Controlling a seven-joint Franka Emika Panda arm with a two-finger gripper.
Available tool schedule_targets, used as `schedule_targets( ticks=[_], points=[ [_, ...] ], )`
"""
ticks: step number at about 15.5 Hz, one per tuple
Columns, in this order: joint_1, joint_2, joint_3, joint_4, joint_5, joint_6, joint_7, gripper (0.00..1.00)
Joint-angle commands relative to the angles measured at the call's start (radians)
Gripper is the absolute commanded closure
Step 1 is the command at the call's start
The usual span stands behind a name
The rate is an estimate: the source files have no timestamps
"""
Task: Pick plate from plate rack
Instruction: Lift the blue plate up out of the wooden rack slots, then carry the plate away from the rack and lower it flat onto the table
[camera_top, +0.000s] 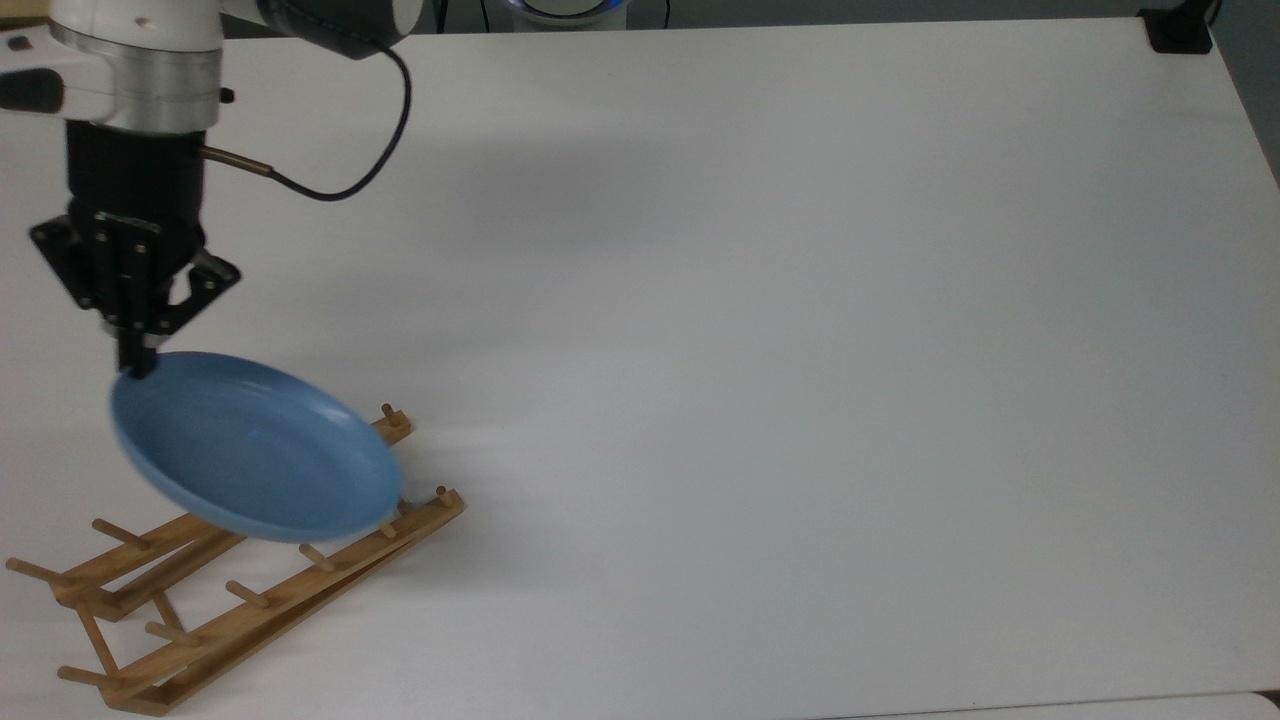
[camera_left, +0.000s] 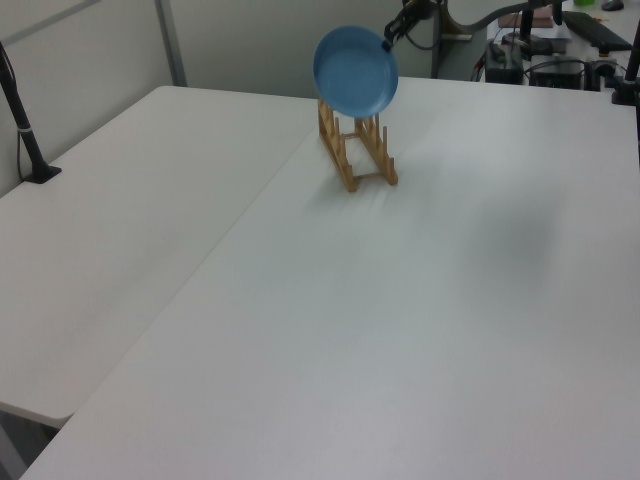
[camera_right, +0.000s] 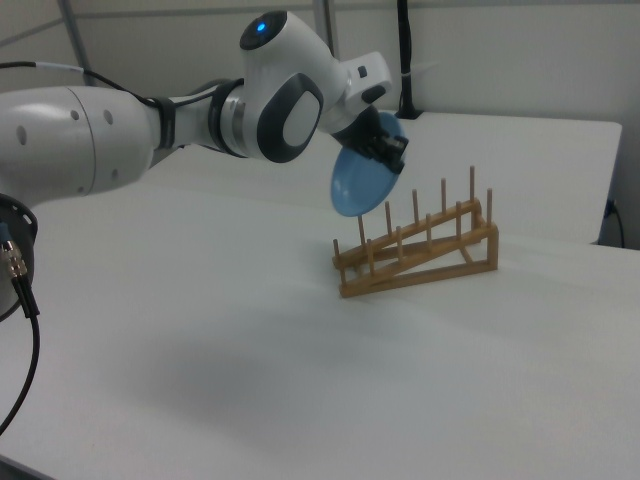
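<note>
Plate (camera_top: 255, 458) rim clamped in jaws (lifted clear above plate rack (camera_top: 250, 590))

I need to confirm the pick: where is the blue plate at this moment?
The plate hangs clear above the plate rack at the top view's lower left, pinched by its rim in the gripper; in the right view it sits above the rack's left end.

Looks like a robotics lab to me, not anyone's kitchen. Big plain white desk (camera_left: 420, 330) pushed against another one, a white industrial arm (camera_right: 120, 125) mounted beside it, and a black camera pole (camera_left: 22, 125) clamped on at 9 o'clock in the left view. Cables and gear (camera_left: 545, 60) are piled up at 1 o'clock behind the desk.
</note>
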Motion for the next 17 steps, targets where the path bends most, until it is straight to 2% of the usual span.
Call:
schedule_targets(
  ticks=[1,3,7,14,17],
  points=[
    [0.006,-0.044,0.037,-0.034,0.094,-0.187,-0.011,1.0],
    [0.004,-0.042,0.07,-0.037,0.111,-0.305,-0.077,1.0],
    [0.032,-0.039,0.073,-0.074,0.116,-0.497,-0.263,1.0],
    [0.049,-0.01,0.071,-0.111,0.116,-0.83,-0.86,1.0],
    [0.095,0.021,0.071,-0.128,0.111,-0.846,-0.913,1.0]
  ],
)
